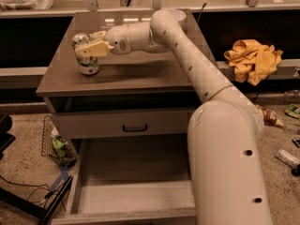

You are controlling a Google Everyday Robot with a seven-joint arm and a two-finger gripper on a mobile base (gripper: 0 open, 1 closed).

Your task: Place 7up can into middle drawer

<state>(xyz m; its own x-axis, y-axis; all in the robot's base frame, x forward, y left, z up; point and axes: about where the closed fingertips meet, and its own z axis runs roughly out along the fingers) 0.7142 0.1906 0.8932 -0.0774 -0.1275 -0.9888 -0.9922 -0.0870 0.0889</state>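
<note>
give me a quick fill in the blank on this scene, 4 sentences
1. The 7up can stands on ___ of the cabinet.
2. The claw is right at the 7up ___, well above the drawers.
3. The middle drawer stands ___, not shut, and does not hold the can.
4. The crumpled cloth off to the right is ___ in colour.

Missing words: top; can; open; yellow

High view from behind arm (187,64), down onto cabinet (140,74), jaws over its top.
</note>
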